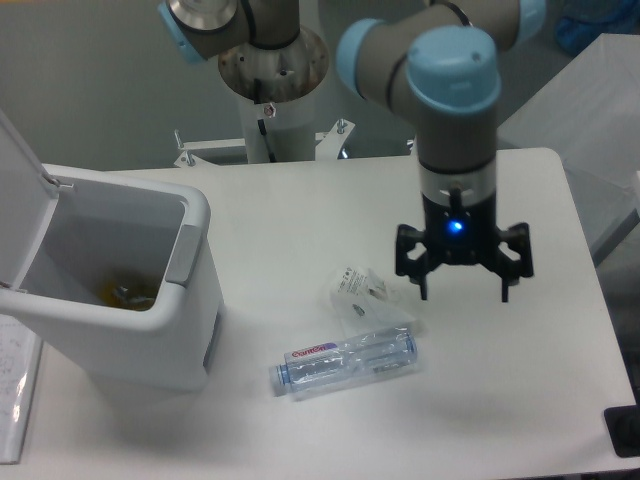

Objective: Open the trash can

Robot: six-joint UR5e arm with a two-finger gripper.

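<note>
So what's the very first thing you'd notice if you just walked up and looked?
Probably the robot's black gripper, glowing with a blue light, hanging open above the right side of the white table. Next comes the big white trash can on the left, its lid up, something yellowish inside. A clear plastic bottle lies on its side between them.

Bright, even overhead light with a cool cast; the white table [300, 220] shows soft, faint shadows. The whole picture is slightly soft, without harsh glare.

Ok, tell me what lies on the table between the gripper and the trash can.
A crumpled clear wrapper and, nearer the camera, a clear plastic bottle on its side, between gripper and trash can.
</note>
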